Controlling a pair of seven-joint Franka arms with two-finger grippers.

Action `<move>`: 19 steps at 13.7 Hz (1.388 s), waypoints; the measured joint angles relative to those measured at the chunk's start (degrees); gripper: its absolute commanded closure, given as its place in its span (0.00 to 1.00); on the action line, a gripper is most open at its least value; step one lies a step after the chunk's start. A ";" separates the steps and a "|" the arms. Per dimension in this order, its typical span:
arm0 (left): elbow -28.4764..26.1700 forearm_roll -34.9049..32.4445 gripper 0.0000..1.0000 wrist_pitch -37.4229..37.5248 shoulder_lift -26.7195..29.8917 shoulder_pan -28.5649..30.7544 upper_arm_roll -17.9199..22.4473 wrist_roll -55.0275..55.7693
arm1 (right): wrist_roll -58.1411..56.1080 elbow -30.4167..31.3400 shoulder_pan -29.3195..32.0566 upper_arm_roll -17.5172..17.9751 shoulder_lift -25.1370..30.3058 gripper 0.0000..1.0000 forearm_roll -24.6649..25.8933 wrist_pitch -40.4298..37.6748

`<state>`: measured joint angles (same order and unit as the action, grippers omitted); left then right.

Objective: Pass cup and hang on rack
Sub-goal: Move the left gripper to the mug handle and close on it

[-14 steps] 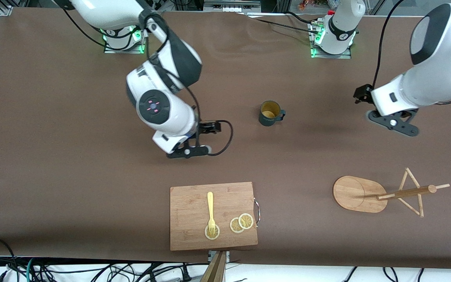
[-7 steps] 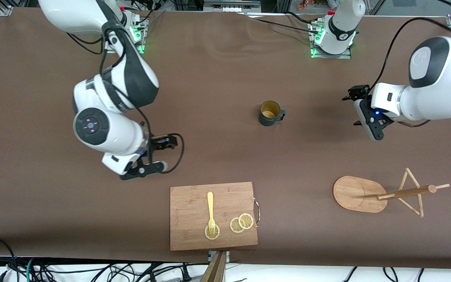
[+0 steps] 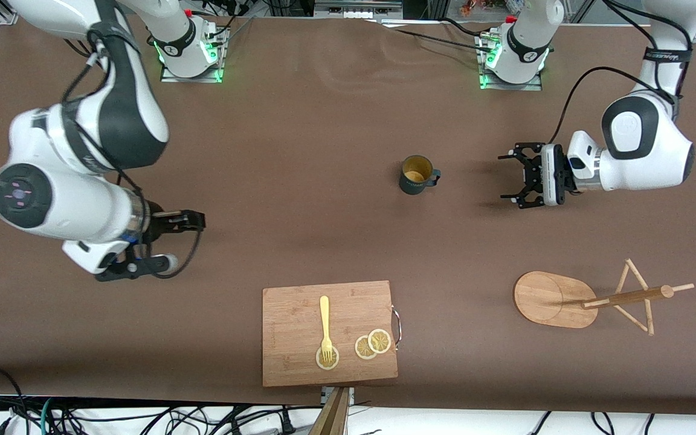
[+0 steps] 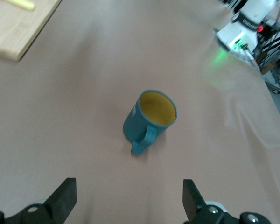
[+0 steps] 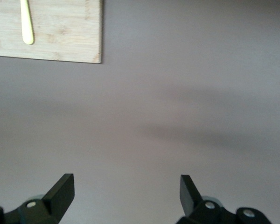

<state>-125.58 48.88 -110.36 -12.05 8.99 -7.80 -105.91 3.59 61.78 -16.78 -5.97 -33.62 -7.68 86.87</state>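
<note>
Cup (image 3: 417, 174) is standing upright on the table (image 3: 324, 121), well apart from the rack (image 3: 589, 300), which is sitting nearer the front camera toward the left arm's end; its handle is facing the left gripper (image 3: 514, 179), which is hovering beside the cup with fingers spread wide and empty. Closing on the thin handle could be tipping or spinning the cup; the smooth wall may be slipping. Right gripper (image 5: 126, 196), open too, is moving away, far from the cup. Rack pegs are looking thin and hard to judge.
</note>
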 measured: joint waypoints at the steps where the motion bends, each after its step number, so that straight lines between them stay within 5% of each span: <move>1: -0.35 3.35 0.00 -0.03 -1.27 -0.09 -0.08 -4.25 | -0.01 0.00 1.02 -0.07 0.89 0.00 0.00 -1.89; 6: -4.48 19.80 0.00 -0.13 -9.47 -0.19 -0.34 -23.97 | -1.14 1.00 7.86 -0.38 5.52 0.00 0.09 -4.97; 15: -5.79 31.41 0.02 -0.24 -22.49 -1.21 -4.46 -46.71 | -4.41 14.21 15.36 2.32 20.65 0.00 10.51 -5.48; 17: -5.74 33.69 0.28 -0.24 -23.53 -1.72 -4.47 -49.34 | -4.50 15.90 16.61 2.71 24.67 0.00 11.04 -5.49; 19: -5.64 35.64 0.71 -0.24 -24.11 -2.35 -4.50 -50.60 | -4.59 17.47 17.24 2.91 27.98 0.00 11.04 -5.52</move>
<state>-131.21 84.53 -110.60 -36.16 6.64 -12.30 -156.51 -1.00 79.24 0.46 -3.06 -5.64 3.35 81.34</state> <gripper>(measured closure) 0.159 0.000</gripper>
